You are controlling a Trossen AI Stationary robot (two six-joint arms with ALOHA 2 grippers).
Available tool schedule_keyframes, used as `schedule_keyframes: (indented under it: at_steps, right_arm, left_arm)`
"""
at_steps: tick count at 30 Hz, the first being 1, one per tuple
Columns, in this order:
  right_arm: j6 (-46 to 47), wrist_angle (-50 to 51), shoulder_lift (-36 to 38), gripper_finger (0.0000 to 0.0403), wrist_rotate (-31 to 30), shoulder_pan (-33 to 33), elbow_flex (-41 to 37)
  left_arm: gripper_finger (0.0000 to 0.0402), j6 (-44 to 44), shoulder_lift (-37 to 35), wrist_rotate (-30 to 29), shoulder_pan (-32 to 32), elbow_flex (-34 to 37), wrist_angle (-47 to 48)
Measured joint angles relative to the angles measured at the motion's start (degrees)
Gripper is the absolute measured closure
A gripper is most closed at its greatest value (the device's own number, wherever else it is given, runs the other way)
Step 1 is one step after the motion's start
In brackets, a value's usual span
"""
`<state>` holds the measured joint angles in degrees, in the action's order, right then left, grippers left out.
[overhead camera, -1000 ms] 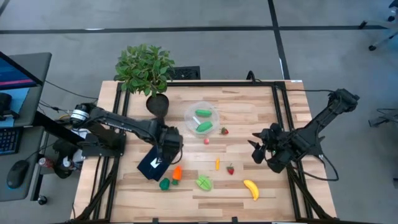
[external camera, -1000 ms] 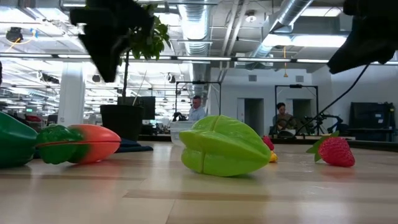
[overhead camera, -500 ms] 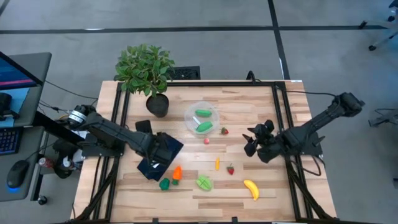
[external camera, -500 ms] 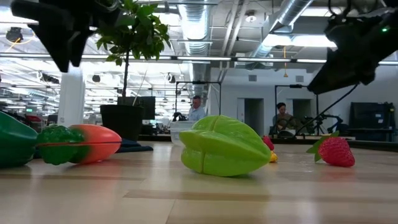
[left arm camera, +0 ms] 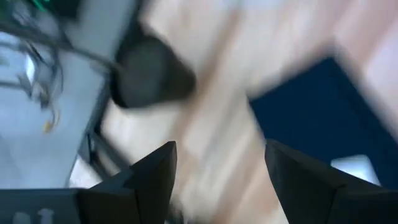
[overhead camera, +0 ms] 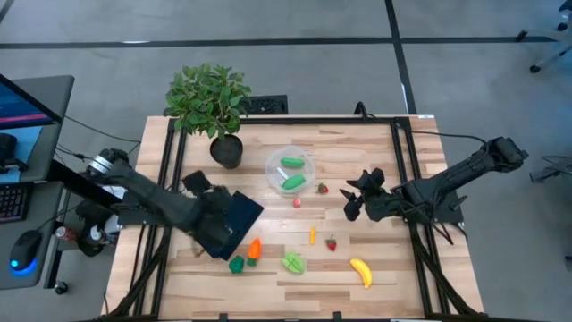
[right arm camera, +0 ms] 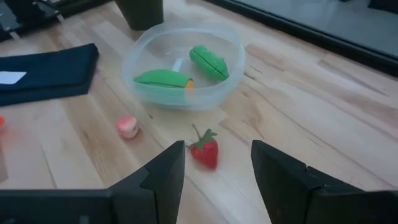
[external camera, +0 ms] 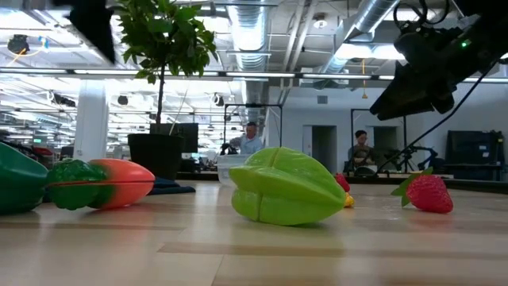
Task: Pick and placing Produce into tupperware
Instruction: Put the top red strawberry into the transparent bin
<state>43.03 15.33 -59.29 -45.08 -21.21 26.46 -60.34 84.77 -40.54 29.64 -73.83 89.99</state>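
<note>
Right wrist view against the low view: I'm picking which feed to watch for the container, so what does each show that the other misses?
Only the right wrist view shows the two green pieces inside the clear tupperware, a small pink piece on the wood, and the right gripper with its fingers apart. Only the low view shows the green starfruit, the orange carrot and people in the room behind. Both show the plant pot, the dark cloth and a red strawberry, though perhaps not the same one.

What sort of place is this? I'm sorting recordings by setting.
Probably a robotics lab in an open office: a wooden table on a metal frame, exposed ceiling ducts, and people at desks behind.
</note>
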Motion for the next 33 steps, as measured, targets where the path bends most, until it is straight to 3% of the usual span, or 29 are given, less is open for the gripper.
schedule_keyframes:
  at_steps: [6,12,16,20,29,33]
  right_arm:
    - [-0.2,0.0,0.0,0.0226,0.0,-0.1,0.0]
    - [-4.2,-1.8,0.0,0.0226,0.4,-0.1,0.0]
    - [-7.0,-3.1,-0.3,0.0226,4.3,0.0,0.0]
    - [-7.5,-4.3,-2.8,0.0226,7.3,0.0,-1.2]
    - [-10.1,-27.5,-12.7,0.0226,17.2,4.4,-7.7]
    - [-13.1,-32.9,-16.8,0.0226,19.4,7.0,-7.6]
  left_arm:
    - [0.0165,-19.9,-13.3,-29.7,13.1,3.2,0.0]
    - [0.0165,-38.7,-28.5,-47.5,25.8,18.1,-3.7]
    - [0.0165,-42.8,-34.9,-49.3,30.7,28.8,-12.7]
    - [0.0165,-41.2,-37.3,-49.5,32.4,35.3,-22.6]
    - [0.0165,-39.8,-36.7,-49.4,32.4,38.6,-25.7]
    - [0.0165,-39.8,-36.7,-48.5,32.4,38.6,-25.7]
